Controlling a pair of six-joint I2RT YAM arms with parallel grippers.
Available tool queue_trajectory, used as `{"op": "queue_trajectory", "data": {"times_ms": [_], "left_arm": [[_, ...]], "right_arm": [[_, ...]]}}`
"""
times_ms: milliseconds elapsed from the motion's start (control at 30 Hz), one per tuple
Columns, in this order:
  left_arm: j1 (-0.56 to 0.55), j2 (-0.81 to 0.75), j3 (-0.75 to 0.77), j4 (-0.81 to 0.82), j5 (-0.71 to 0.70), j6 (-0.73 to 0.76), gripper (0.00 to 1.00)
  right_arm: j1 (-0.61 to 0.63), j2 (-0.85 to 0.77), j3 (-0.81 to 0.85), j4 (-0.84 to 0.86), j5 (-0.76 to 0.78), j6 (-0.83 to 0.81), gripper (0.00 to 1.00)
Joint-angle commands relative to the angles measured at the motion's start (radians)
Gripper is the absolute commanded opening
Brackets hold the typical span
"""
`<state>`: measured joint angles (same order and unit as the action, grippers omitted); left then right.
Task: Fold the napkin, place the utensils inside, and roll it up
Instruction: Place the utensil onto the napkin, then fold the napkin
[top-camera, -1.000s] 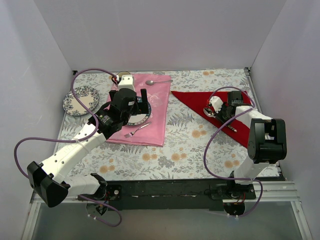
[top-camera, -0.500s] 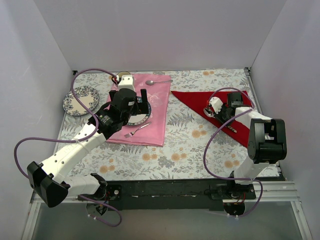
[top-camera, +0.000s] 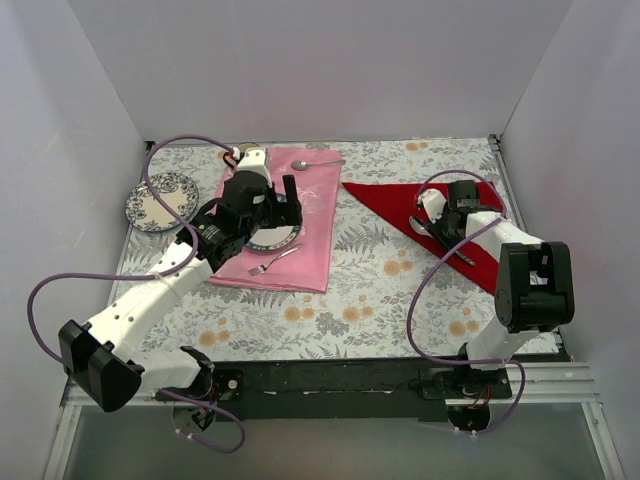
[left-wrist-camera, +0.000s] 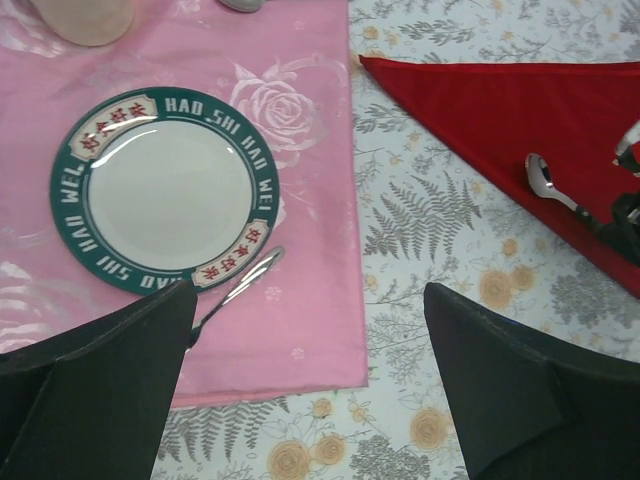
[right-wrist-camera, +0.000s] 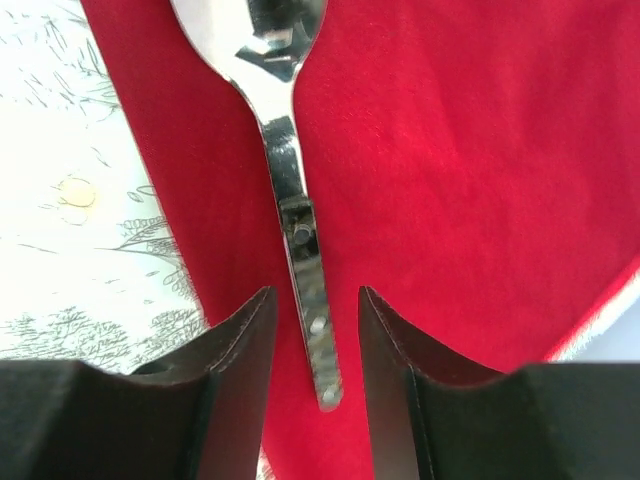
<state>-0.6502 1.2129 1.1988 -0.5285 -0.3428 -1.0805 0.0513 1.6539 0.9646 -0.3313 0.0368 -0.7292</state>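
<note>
The deep red napkin (top-camera: 385, 203) lies folded into a triangle on the right of the table. On it rests the spoon with the dark handle (top-camera: 420, 226), its bowl pointing left. My right gripper (top-camera: 447, 232) hovers low over the handle. In the right wrist view the handle (right-wrist-camera: 305, 280) lies flat on the napkin (right-wrist-camera: 480, 150), between the open fingers of that gripper (right-wrist-camera: 316, 295), with a gap on each side. My left gripper (top-camera: 265, 200) hangs wide open above the pink cloth, holding nothing; in its own view the gripper (left-wrist-camera: 308, 290) frames the cloth's near edge.
The pink cloth (top-camera: 300, 225) carries a green-rimmed plate (left-wrist-camera: 165, 190), a plain fork (top-camera: 275, 260), a plain silver spoon (top-camera: 315, 163) and a beige cup (left-wrist-camera: 85, 15). A patterned plate (top-camera: 160, 200) sits at far left. White walls enclose the table.
My right gripper has opened and let go of the spoon's handle, which now lies on the napkin. The left arm has shifted slightly to the right.
</note>
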Motion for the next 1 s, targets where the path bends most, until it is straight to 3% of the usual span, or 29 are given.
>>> {"op": "queue_trajectory", "data": {"times_ms": [0,33,167,300,400,467,500,667,967], "left_arm": [[0.027,0.065,-0.004,0.109,0.22,-0.047,0.98],[0.029,0.085,0.001,0.133,0.284,-0.065,0.97],[0.029,0.227,0.025,0.286,0.416,-0.15,0.9],[0.034,0.471,0.138,0.393,0.429,-0.228,0.79],[0.04,0.591,0.2,0.468,0.415,-0.289,0.69],[0.049,0.709,0.266,0.502,0.412,-0.337,0.66],[0.05,0.749,0.298,0.524,0.41,-0.355,0.58],[0.053,0.988,0.497,0.509,0.274,-0.473,0.49],[0.053,1.163,0.643,0.47,0.082,-0.558,0.45]], "right_arm": [[0.076,-0.074,0.141,-0.128,0.173,0.349,0.53],[0.115,-0.077,0.176,-0.194,0.22,0.399,0.6],[0.188,-0.164,0.101,-0.18,0.163,0.568,0.61],[0.191,-0.356,-0.003,-0.092,0.204,0.703,0.65],[0.191,-0.405,0.025,-0.138,0.227,0.766,0.66],[0.191,-0.427,0.031,-0.146,0.164,0.795,0.66],[0.191,-0.445,0.029,-0.144,0.154,0.798,0.66],[0.191,-0.494,0.007,-0.123,0.13,0.797,0.66],[0.193,-0.549,-0.036,-0.078,0.115,0.786,0.65]]}}
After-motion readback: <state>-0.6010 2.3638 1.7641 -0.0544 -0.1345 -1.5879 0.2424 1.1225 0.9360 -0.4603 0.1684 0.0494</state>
